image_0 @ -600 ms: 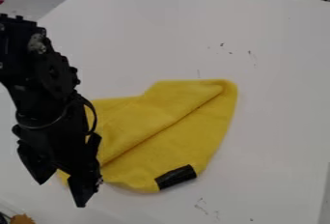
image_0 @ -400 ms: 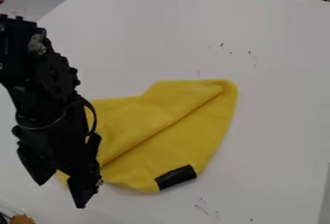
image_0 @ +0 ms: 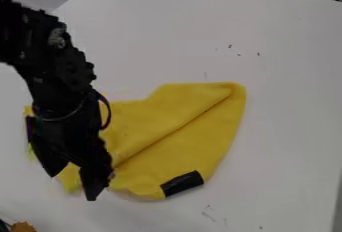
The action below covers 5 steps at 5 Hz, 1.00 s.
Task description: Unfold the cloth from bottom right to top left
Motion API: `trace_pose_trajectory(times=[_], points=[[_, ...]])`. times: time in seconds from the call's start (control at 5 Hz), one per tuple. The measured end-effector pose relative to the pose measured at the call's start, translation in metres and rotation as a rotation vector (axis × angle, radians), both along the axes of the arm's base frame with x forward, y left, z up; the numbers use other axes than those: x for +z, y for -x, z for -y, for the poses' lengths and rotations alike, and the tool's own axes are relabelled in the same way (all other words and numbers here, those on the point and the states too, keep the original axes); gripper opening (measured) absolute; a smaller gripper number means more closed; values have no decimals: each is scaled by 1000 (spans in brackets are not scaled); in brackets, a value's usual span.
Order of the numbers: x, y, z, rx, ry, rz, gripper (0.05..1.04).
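1. Claw (image_0: 72, 187): lower L of view, fingers well apart, nothing held.
2. Yellow cloth (image_0: 190, 133): mid-view on wht table (image_0: 287, 101), L part behind claw, diag. crease.
3. Blk patch (image_0: 182, 183) @ cloth's btm edge.

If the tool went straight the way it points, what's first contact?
Likely the yellow cloth near its lower-left edge, or the white table just beside it. Tool points downward there; its height is unclear.

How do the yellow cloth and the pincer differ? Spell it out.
The yellow cloth is creased fabric; the pincer is black and rigid. The cloth lies folded on the white table, while the pincer points down, fingers apart. Both show black, the cloth in its strip.
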<state>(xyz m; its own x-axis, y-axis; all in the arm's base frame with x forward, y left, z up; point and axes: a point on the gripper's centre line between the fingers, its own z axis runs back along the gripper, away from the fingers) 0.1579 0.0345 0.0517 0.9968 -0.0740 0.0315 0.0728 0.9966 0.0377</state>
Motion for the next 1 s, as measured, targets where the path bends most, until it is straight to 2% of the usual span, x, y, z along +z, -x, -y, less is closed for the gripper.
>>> trace_pose_trajectory(times=[0.4,0.8,1.0], points=[[-4,-27,-14,-24,-13,38,1001],[-16,-34,-24,7,8,60,1001],[-19,-44,-27,-11,12,55,1001]])
